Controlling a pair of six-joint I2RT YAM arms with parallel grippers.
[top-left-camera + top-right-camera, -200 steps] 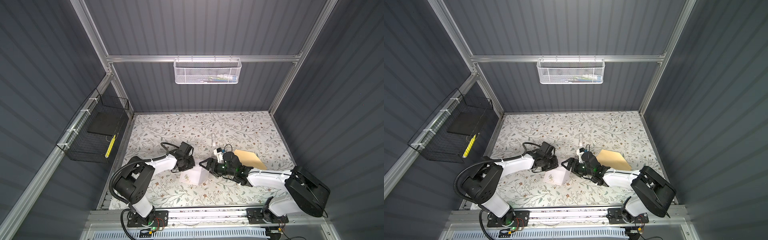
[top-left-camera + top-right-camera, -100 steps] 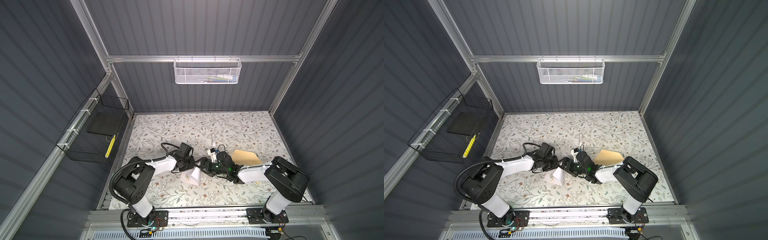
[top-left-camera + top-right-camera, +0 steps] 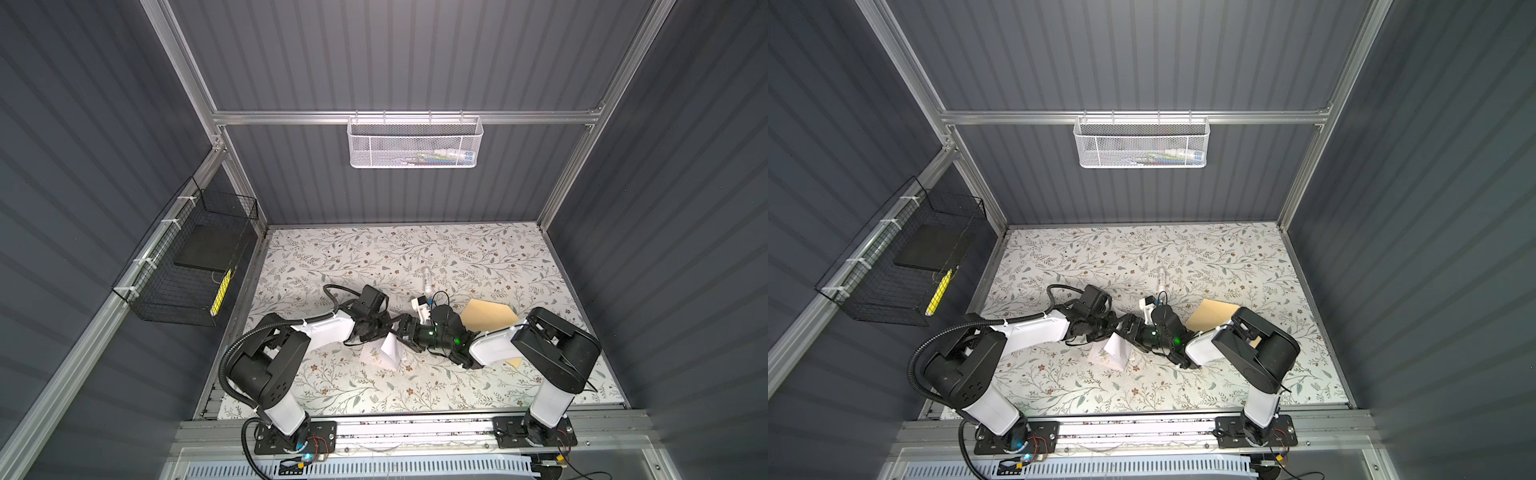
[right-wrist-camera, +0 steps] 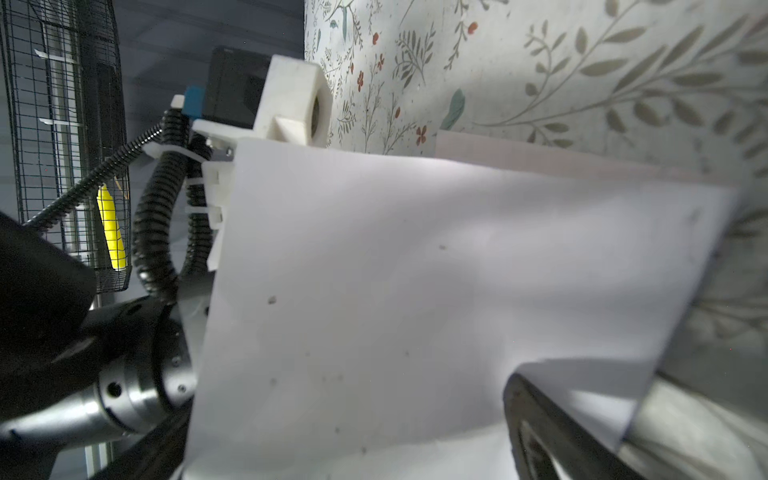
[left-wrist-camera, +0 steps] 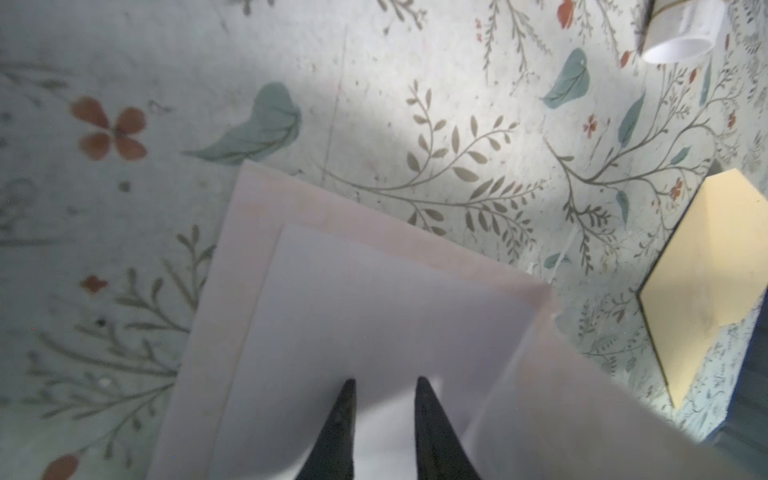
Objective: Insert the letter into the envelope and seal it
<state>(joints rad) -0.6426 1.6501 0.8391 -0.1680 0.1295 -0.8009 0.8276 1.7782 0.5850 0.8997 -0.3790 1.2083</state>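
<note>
Where my two arms meet: near the middle of the floral-patterned desk (image 3: 374, 257), wrist to wrist and low over it.
Left wall: a black wire basket (image 3: 187, 266) hangs there, well apart from the work.
My left hand (image 3: 384, 329): the dark fingertips (image 5: 345, 415) stand apart with a clear gap. They are poised over the thin white rectangular paper sheet (image 5: 374, 311) and clamp nothing.
The letter (image 3: 388, 353): that white sheet lies between my hands, one part flat on the desk and another raised and tilted. It is outside the envelope.
My right hand (image 3: 402, 332): the jaws are spread wide at the sheet's raised edge. In the right wrist view only one finger (image 4: 540, 415) shows past the paper, and I cannot tell if it touches.
Tube: a small white cylindrical tube (image 3: 427, 276) lies on the desk behind my right hand.
The envelope (image 3: 490, 318): tan kraft paper with its pointed flap unfolded, flat on the desk. It is partly under my right arm and apart from the letter.
</note>
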